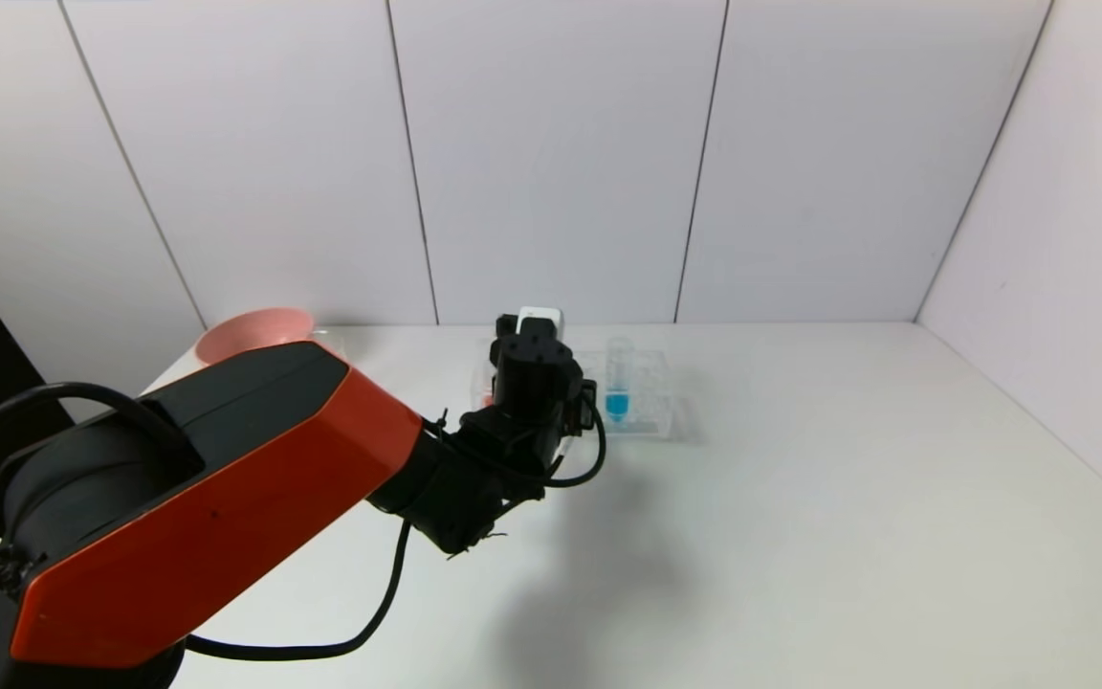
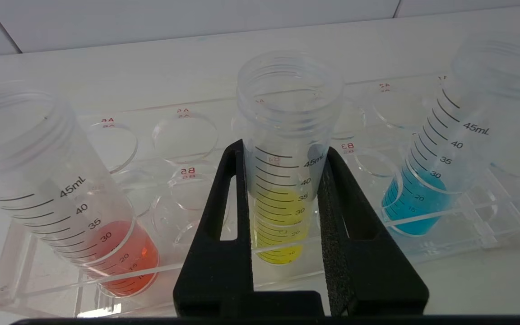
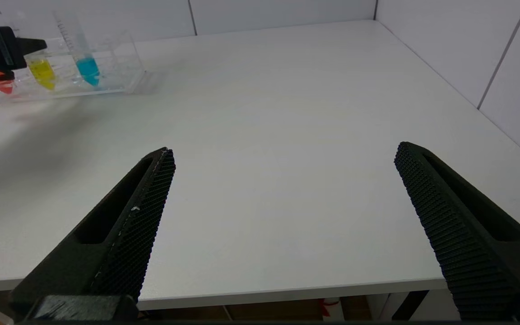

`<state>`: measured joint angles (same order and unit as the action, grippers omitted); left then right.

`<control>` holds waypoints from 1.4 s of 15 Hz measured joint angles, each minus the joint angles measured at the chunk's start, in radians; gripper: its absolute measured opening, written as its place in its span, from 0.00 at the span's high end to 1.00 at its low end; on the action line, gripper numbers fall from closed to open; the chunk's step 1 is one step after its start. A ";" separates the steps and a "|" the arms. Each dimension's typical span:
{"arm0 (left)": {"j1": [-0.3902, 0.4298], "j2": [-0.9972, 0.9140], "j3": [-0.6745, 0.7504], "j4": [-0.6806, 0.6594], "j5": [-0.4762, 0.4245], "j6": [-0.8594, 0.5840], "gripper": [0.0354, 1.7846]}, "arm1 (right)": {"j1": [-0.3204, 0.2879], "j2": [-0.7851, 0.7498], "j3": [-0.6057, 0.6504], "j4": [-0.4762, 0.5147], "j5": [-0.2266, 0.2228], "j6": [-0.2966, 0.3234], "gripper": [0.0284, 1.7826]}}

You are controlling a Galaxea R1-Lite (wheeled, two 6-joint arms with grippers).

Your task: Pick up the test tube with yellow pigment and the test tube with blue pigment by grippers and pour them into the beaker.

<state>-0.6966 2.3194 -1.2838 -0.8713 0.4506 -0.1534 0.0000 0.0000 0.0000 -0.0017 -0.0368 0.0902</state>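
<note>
Left gripper [image 2: 282, 189], black claw on the orange-shelled arm, is clamped on the slim clear graduated tube of yellow liquid [image 2: 282, 180], one finger [image 2: 230, 216] pressed to each side below the threaded mouth; the hold sits high, judged to permit a straight lift. The tube stands in the clear plastic rack [image 2: 481, 225]. An orange-red tube [image 2: 79, 216] and the clear tube of blue liquid [image 2: 427, 189] flank it, leaning outward, each apart from the fingers. A pink bowl [image 1: 254, 335] sits behind the arm; the beaker cannot be made out. Right gripper [image 3: 282, 225] hangs over the bare table edge, fingers wide apart, well away from the rack.
</note>
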 joint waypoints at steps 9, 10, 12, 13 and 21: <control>-0.001 -0.083 -0.052 0.101 0.001 0.019 0.77 | 0.000 0.000 0.000 -0.001 0.000 -0.001 0.00; -0.001 -0.095 -0.065 0.123 0.001 0.019 0.77 | 0.000 0.000 0.000 -0.001 0.000 0.000 0.00; -0.002 -0.119 -0.094 0.166 0.001 0.021 0.77 | 0.000 0.000 0.000 0.000 0.000 0.000 0.00; -0.003 -0.130 -0.107 0.184 0.000 0.026 0.77 | 0.000 0.000 0.000 0.000 0.000 0.000 0.00; -0.001 -0.239 -0.136 0.265 0.029 0.126 0.77 | 0.000 0.000 0.000 0.000 0.000 0.000 0.00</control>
<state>-0.6974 2.0802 -1.4202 -0.6062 0.4791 -0.0274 0.0000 0.0000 0.0000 -0.0019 -0.0368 0.0902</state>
